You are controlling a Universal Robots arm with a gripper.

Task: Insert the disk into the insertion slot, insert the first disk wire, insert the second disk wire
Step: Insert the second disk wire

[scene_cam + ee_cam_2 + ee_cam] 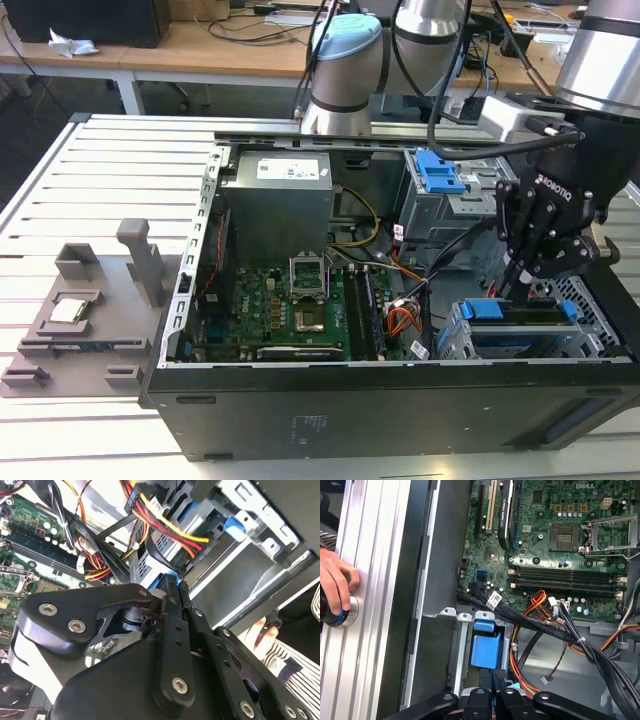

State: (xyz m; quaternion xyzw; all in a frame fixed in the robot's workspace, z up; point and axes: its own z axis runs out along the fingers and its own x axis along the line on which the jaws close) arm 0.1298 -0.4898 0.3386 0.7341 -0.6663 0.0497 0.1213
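Note:
The disk (pixel 520 312), in its bright blue carrier, lies inside the insertion slot (pixel 592 305), a low silver cage with perforated walls at the case's corner on the exterior view's right. My black gripper (pixel 521 283) hangs just above the disk's blue edge, fingers pressed together and pointing down. In the first wrist view the fingertips (pixel 495 676) sit right at the blue carrier (pixel 486 651). In the second wrist view a black wire (pixel 159 555) runs down to the gripper (pixel 173 584); whether it is pinched there I cannot tell.
A taller grey bay with a blue latch (pixel 437 172) stands behind the cage. Loose red, yellow and black cables (pixel 555 625) cross between the cage and the motherboard (pixel 290 310). A person's hand (pixel 335 587) rests on a button at the table edge. A grey fixture (pixel 80 310) lies outside the case.

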